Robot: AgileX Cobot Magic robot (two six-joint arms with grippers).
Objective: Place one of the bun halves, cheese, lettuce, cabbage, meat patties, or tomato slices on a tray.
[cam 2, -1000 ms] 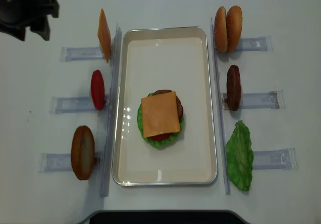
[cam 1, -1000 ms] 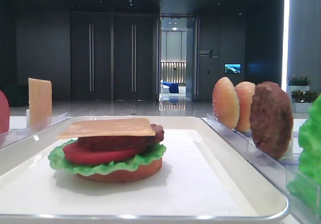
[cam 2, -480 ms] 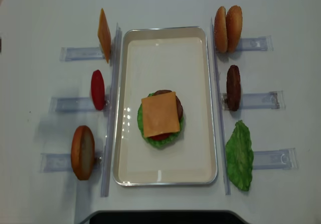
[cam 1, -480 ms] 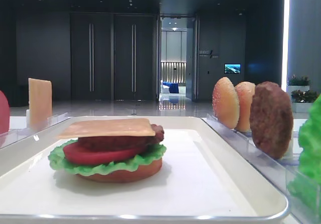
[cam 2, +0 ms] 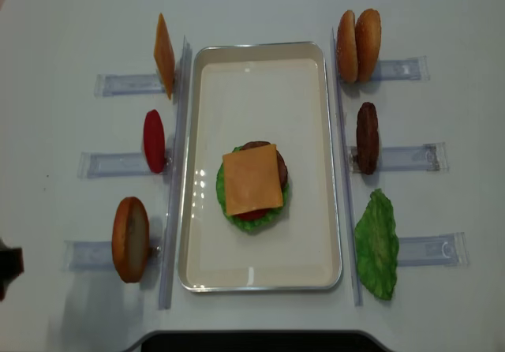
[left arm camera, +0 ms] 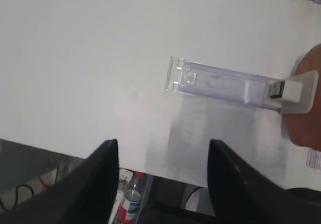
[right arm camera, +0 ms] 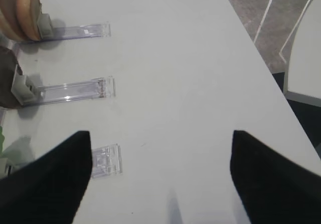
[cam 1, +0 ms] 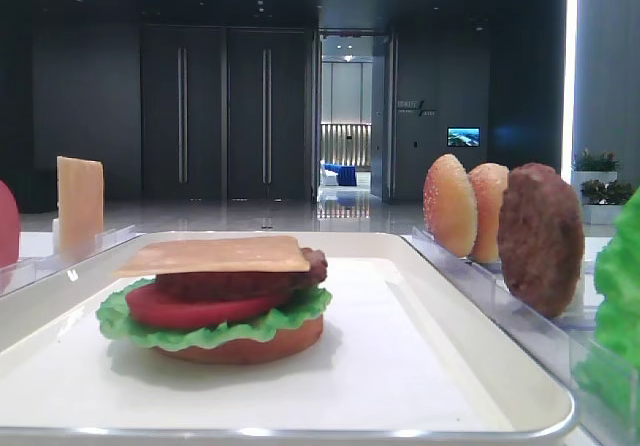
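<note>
On the cream tray (cam 2: 260,91) lies a stack with a square cheese slice (cam 2: 252,179) on top, over a patty, a tomato slice, lettuce and a flat bun bottom (cam 1: 245,347). Upright in racks stand a spare cheese slice (cam 2: 163,54), a tomato slice (cam 2: 154,140) and a bun half (cam 2: 130,238) on the left, with two bun halves (cam 2: 357,44), a patty (cam 2: 366,137) and lettuce (cam 2: 376,244) on the right. My left gripper (left arm camera: 163,184) hangs open and empty over the table's left front edge. My right gripper (right arm camera: 160,179) is open and empty over bare table right of the racks.
Clear holder racks (cam 2: 118,84) line both sides of the tray. A dark part of my left arm (cam 2: 6,267) shows at the lower left edge of the overhead view. The left wrist view shows one rack (left arm camera: 220,81) and the floor beyond the table's edge.
My left arm has left the overhead view's top left corner and now shows at its lower left edge. The food and tray have not moved.
</note>
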